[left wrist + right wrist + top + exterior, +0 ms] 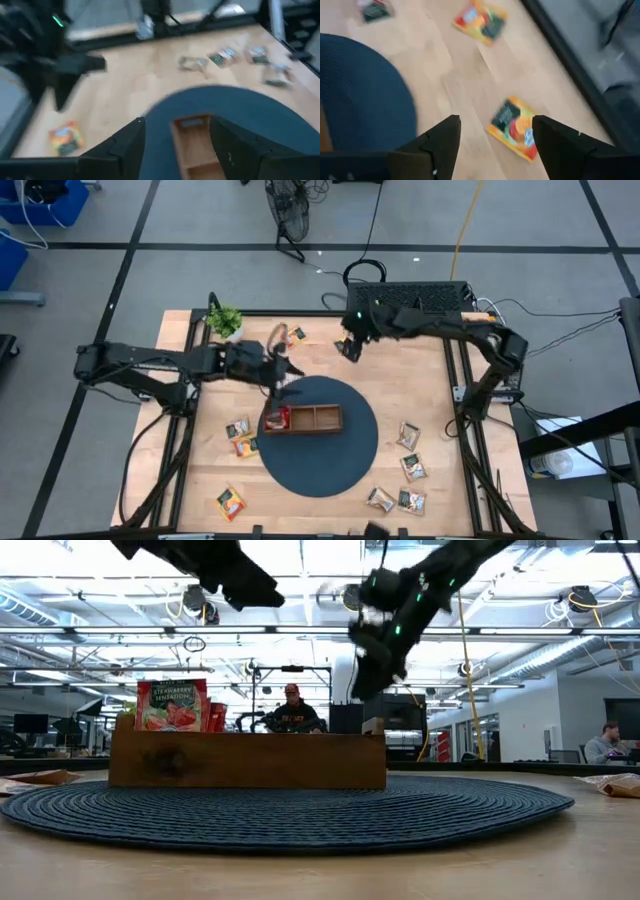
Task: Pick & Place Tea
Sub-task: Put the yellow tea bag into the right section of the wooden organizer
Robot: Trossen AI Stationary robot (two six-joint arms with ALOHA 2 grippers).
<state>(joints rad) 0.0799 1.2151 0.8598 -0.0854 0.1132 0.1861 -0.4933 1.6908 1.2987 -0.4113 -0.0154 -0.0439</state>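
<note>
- We are in a large open-plan lab or tech workspace
- We see exposed ceiling trusses (300, 632) with strip lights
- People sit at desks behind the table, one person (291, 712) facing us, among monitors (30, 724)
- Grey floor (150, 220) marked with dark tape lines, cables trailing, a floor fan (288, 210)

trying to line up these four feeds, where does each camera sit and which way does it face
High view: above the table, straight down; both arms, the left gripper by the tray, the right gripper farther back.
Low view: at table height, level across the mat into the room; both arms enter from above.
Left wrist view: on the left arm, looking past its open fingers at the tray's empty compartments.
Right wrist view: on the right arm, looking past its open fingers at an orange sachet.
Shared: tray and mat appear in the high, low and left wrist views.
</note>
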